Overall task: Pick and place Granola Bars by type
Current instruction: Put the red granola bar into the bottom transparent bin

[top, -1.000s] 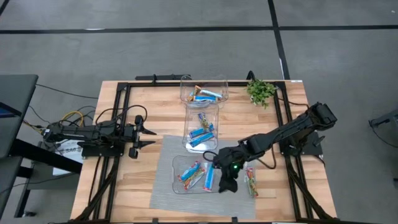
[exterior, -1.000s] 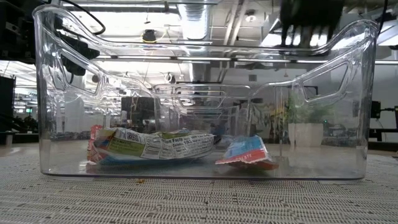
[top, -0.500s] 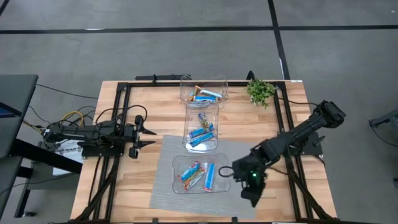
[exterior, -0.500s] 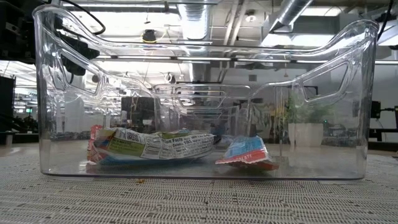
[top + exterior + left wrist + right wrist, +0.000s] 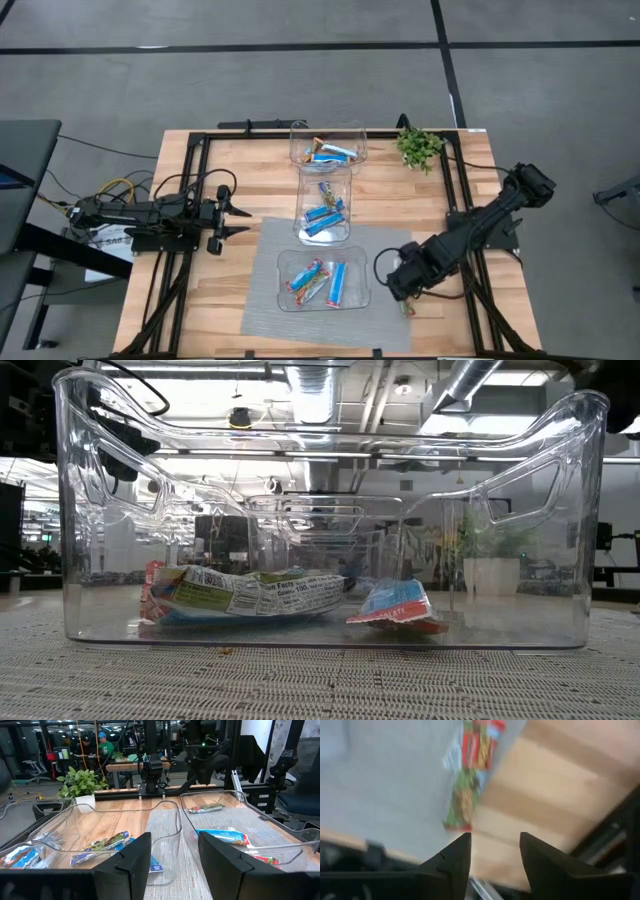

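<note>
Evenly lit from above, with soft, faint shadows on the bench (image 5: 240,195). Strong motion blur through the right wrist view — a multicoloured bar (image 5: 470,775) smeared, wood grain streaked. Ceiling lights (image 5: 310,400) glaring through the clear bin (image 5: 85,510) in the low view — highlights along its curved rims. Sharp overhead.
</note>
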Robot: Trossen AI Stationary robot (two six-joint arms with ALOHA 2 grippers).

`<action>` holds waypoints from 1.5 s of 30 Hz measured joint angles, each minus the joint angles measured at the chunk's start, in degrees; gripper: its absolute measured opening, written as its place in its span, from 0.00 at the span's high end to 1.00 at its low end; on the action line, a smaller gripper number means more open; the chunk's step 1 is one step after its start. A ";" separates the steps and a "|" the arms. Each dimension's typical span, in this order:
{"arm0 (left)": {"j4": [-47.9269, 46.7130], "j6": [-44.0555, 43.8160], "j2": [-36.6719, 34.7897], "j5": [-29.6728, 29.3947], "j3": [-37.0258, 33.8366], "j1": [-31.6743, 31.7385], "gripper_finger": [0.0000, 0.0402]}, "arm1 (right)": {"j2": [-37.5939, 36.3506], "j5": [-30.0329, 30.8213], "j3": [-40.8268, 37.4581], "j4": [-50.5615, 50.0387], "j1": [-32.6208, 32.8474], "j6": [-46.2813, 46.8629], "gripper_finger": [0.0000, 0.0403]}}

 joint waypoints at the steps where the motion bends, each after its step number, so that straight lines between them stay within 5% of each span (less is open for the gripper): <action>1: 0.00 0.00 0.00 0.00 0.00 0.00 0.61 | 0.00 2.47 0.00 0.12 0.30 2.00 0.61; 13: 0.00 0.02 0.00 0.02 0.00 -0.01 0.61 | 1.40 7.91 -3.65 4.21 4.10 14.52 0.61; 25: 0.00 0.23 0.00 0.00 0.00 -0.02 0.61 | 8.70 10.84 -7.97 21.48 7.15 10.67 0.64; 45: 0.00 -0.26 0.00 -0.04 0.00 0.00 0.61 | 8.61 15.56 -10.88 25.16 7.83 5.01 0.69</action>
